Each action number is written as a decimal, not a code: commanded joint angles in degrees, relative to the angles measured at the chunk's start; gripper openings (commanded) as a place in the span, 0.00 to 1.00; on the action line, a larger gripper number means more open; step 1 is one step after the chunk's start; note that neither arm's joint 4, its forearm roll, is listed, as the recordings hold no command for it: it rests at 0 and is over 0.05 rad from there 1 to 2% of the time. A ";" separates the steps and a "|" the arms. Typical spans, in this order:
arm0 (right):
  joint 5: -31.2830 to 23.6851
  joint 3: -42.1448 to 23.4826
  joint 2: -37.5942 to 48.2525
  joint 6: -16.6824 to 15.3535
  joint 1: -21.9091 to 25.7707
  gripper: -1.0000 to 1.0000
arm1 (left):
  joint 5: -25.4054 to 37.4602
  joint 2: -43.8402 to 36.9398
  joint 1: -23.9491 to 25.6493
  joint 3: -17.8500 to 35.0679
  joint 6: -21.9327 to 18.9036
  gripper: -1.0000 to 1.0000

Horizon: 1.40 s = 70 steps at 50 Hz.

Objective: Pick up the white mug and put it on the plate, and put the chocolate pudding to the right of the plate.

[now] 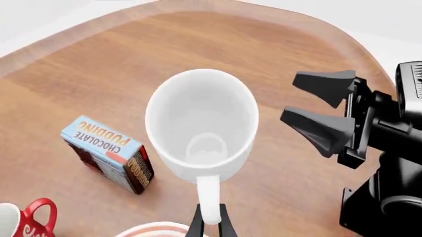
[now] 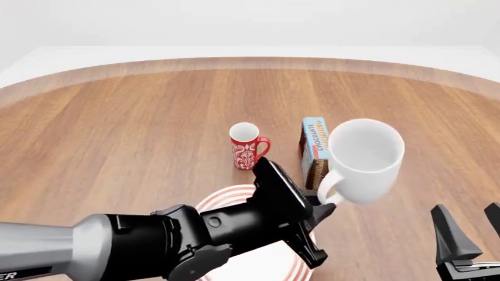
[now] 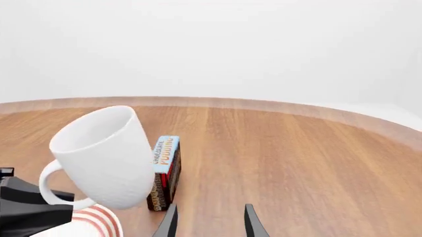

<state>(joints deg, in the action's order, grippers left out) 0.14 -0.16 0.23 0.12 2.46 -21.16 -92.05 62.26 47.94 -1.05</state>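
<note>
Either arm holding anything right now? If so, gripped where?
Left hand holds the white mug by its handle, lifted off the table and tilted. Right hand is open, holding nothing.

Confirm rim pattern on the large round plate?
Concentric red rings on the large round white plate; front view shows it best.

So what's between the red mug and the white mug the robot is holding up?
In the front view, the chocolate pudding carton sits between the red mug and the lifted white mug, which the left gripper holds by its handle.
</note>
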 commanded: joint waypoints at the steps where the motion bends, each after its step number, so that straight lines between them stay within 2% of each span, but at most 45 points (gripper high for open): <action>1: -0.01 0.00 0.02 -0.04 0.12 1.00 | -1.39 2.78 -1.15 -3.13 -0.02 0.00; 50: 0.04 0.01 0.10 0.06 0.15 1.00 | -5.83 10.56 -5.78 -16.91 1.28 0.00; 62: 0.04 0.00 0.10 0.04 0.13 1.00 | -6.69 15.38 -9.60 -22.41 2.39 0.00; 70: 0.04 0.00 0.10 0.00 0.15 1.00 | -6.90 16.54 -10.67 -24.18 2.21 0.00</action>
<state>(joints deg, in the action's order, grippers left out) 0.18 -0.16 0.33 0.15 2.60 -27.44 -77.73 53.33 26.49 1.23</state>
